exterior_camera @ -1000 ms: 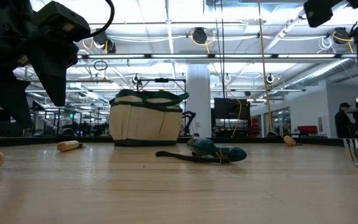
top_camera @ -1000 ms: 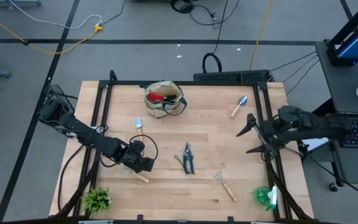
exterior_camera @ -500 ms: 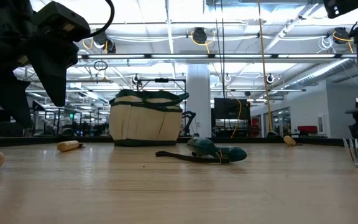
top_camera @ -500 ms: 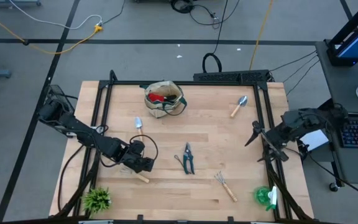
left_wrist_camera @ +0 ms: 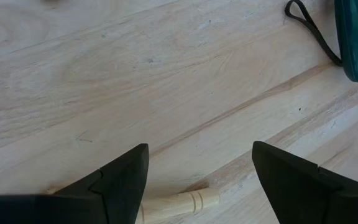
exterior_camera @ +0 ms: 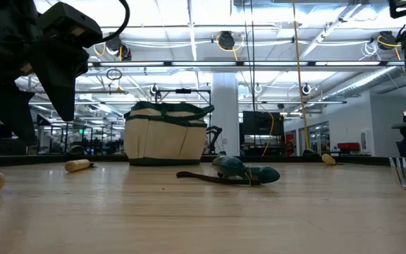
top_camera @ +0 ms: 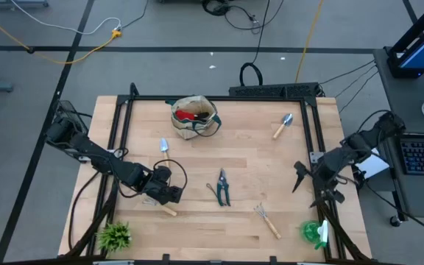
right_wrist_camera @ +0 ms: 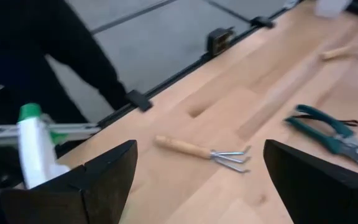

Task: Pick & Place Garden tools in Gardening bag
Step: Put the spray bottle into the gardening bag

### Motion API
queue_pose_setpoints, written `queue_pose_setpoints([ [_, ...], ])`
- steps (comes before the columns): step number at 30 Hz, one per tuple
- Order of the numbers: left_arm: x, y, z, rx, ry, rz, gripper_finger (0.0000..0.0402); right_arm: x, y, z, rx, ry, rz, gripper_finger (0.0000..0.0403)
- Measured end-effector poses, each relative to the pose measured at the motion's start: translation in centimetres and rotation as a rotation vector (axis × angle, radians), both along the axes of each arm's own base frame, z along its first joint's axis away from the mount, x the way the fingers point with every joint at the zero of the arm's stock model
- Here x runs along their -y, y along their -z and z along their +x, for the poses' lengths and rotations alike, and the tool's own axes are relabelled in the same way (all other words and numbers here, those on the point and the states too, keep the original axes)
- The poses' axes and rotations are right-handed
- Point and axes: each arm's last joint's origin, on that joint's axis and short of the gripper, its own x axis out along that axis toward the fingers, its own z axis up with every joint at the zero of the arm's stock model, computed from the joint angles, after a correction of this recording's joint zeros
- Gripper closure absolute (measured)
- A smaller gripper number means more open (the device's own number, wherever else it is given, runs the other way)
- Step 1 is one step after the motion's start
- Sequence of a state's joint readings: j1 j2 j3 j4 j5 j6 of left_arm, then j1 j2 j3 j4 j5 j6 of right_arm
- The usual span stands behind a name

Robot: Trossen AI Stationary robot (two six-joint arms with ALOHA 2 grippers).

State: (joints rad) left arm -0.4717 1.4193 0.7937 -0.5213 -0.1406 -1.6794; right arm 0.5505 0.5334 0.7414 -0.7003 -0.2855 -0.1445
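The beige gardening bag with green trim stands at the far middle of the table, something red inside it. Lying flat on the table are a small trowel, dark-green pruning shears, a hand rake and a second trowel. The green spray bottle stands at the near right corner. My left gripper hovers open, pointing down over a wooden tool handle; its fingers stand on either side of the handle's end. My right gripper is open in the air at the right edge, facing the rake.
A small leafy plant sits at the near left corner. A black frame rail runs along the table's right side, close to my right gripper. Bare wood lies between the bag and the shears.
My right gripper has swung along the table's right edge toward the near side and tipped downward, staying open. It now faces the rake and the spray bottle. Nothing on the table has moved.
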Motion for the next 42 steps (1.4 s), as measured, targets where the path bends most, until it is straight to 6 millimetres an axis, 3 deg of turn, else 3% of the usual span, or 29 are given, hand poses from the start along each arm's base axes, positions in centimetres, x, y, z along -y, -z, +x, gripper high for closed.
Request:
queue_pose_setpoints([
  [9, 0.0, 0.0, 0.0, 0.000, 0.000, 0.001, 0.0108, -1.1, 0.1, -0.4, -0.005, -0.091, -0.025, 0.0063],
  [17, 0.0, 0.0, 0.0, 0.000, 0.000, 0.001, 0.0108, -2.0, -2.1, -1.4, 0.065, -0.190, -0.032, 0.0063],
  [22, 0.0, 0.0, 0.0, 0.000, 0.000, 0.001, 0.0108, -3.1, -2.7, -1.8, -0.004, -0.266, -0.042, 0.0063],
  [30, 0.0, 0.0, -0.1, -0.005, 0.011, 0.008, 0.0108, -6.2, -1.5, -2.4, -0.067, -0.334, -0.150, 0.0063],
  [42, 0.0, 0.0, 0.0, 0.007, 0.120, 0.058, 0.0108, -9.4, 0.3, -2.7, -0.214, -0.246, -0.209, 0.0063],
])
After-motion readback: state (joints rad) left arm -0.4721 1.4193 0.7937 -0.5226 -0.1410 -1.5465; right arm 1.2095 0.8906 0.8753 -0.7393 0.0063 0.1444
